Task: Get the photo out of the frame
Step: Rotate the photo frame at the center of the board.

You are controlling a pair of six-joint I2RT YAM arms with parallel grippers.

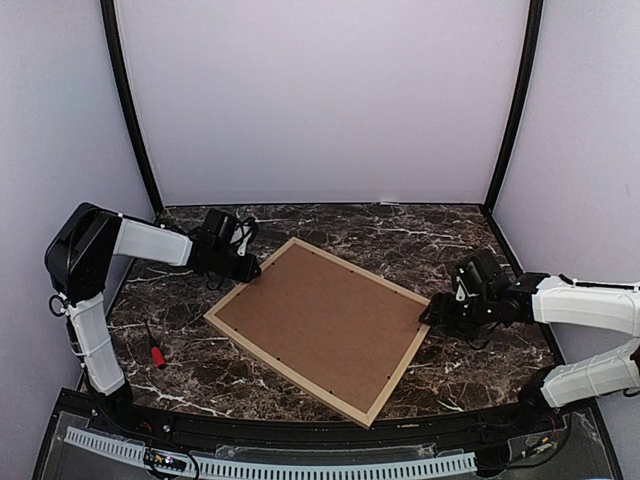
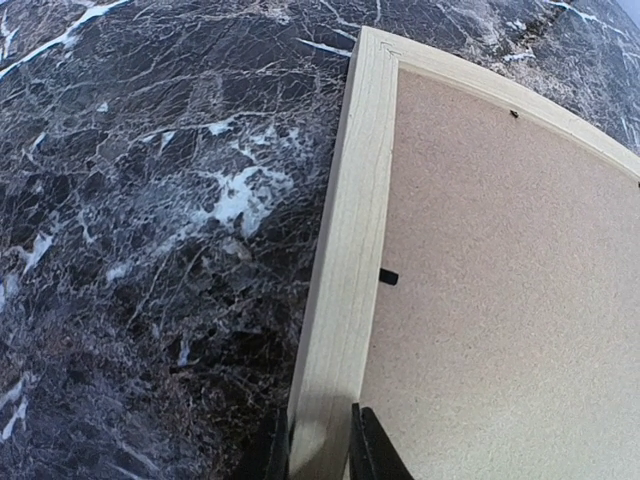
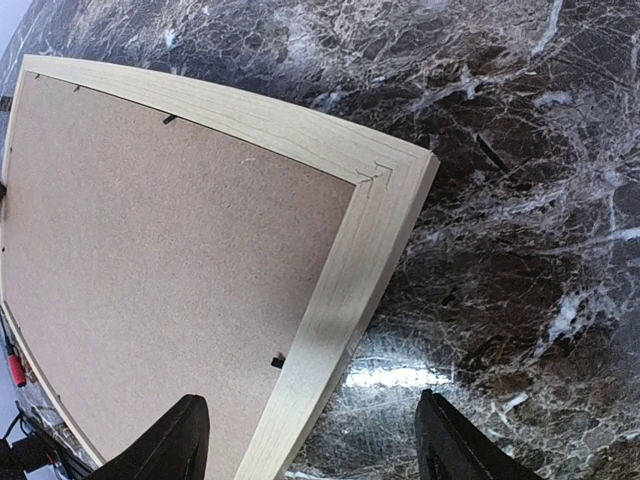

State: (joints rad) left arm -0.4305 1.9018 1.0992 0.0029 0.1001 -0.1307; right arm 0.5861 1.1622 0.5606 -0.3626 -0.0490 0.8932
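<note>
The frame (image 1: 290, 373), of thin light wood, lies face down on the marble table, turned at an angle. Its brown backing board (image 1: 320, 315) faces up, so the photo is hidden beneath it. My left gripper (image 1: 247, 272) is at the middle of the frame's left edge. In the left wrist view its two black jaws press on both sides of the wooden moulding (image 2: 350, 230). My right gripper (image 1: 432, 315) is at the frame's right edge. It stands open, with the moulding (image 3: 340, 290) between its wide-apart fingers (image 3: 180, 440) and not touched by either.
A red-handled screwdriver (image 1: 156, 352) lies on the table left of the frame. Small black retaining tabs (image 2: 388, 276) (image 3: 278, 361) sit along the inner edge of the moulding. Dark marble table (image 1: 450, 240) surrounds the frame, with walls on three sides.
</note>
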